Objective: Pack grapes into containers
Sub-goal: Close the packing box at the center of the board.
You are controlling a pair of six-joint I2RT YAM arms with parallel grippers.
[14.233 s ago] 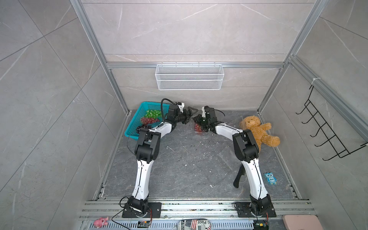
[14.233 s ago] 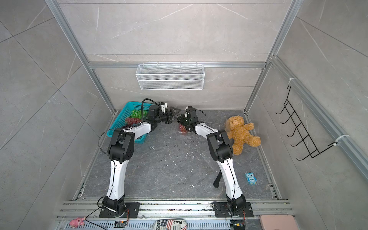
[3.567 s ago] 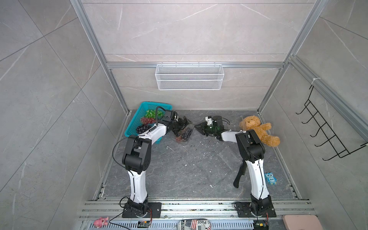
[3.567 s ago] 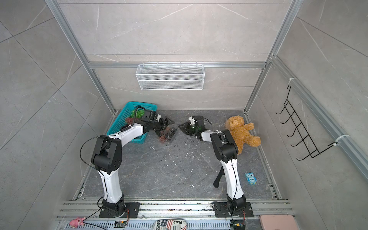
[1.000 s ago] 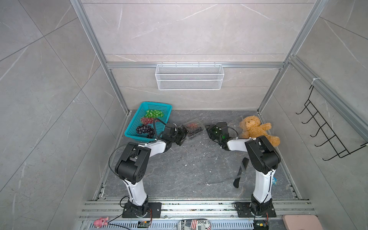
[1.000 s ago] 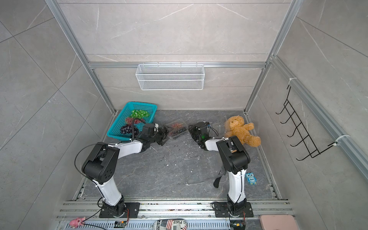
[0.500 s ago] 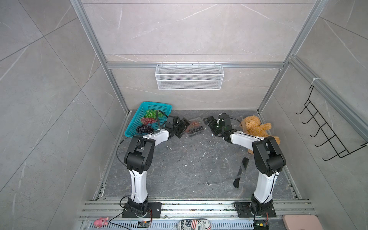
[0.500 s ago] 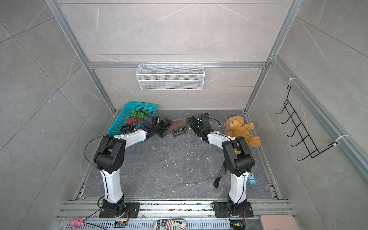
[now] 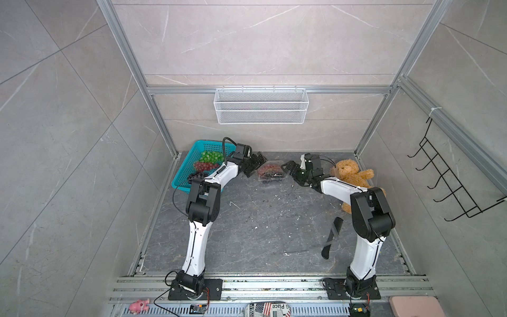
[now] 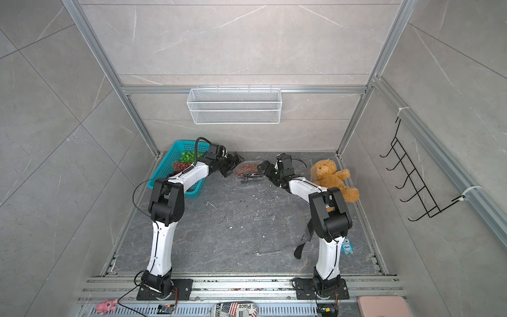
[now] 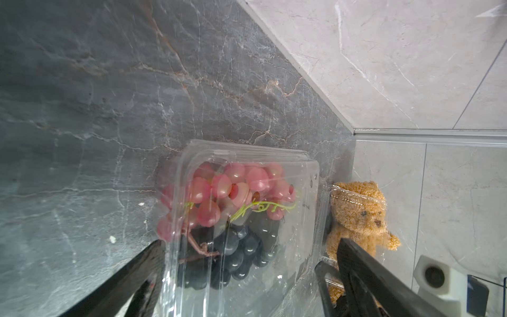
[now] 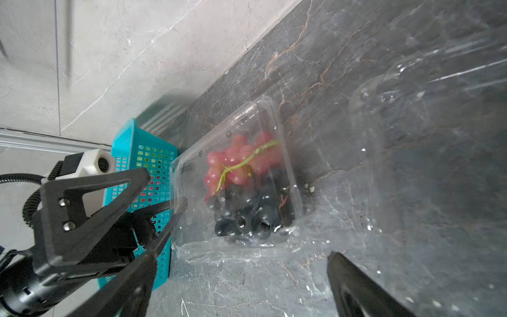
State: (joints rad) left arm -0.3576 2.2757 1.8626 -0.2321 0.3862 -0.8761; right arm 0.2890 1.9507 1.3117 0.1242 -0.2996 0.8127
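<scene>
A clear container [image 9: 270, 173] [image 10: 247, 171] lies near the back wall and holds red grapes [image 11: 233, 186] and dark grapes [image 11: 236, 252], seen through the plastic. My left gripper [image 9: 256, 163] [image 11: 249, 243] is open. Its fingers [image 11: 142, 274] straddle the container's near end. My right gripper [image 9: 289, 168] [image 12: 241, 255] is also open and sits just short of the container [image 12: 236, 192] on the opposite side, with bare floor between its fingers [image 12: 356, 288]. More clear plastic, from another container [image 12: 411, 123] [image 11: 354, 203], lies beside the right gripper, in front of the bear.
A teal basket [image 9: 181, 179] [image 10: 167, 162] at the back left holds green grapes [image 9: 210, 157], red grapes [image 9: 204, 166] and dark grapes [image 9: 196, 175]. A brown teddy bear [image 9: 351, 173] lies at the back right. A white wire basket [image 9: 260, 109] hangs on the back wall. A black strap [image 9: 332, 236] lies by the right arm.
Over the last second both arms have swung toward the back wall and closed in on the container from either side. The container has turned and shifted a little.
</scene>
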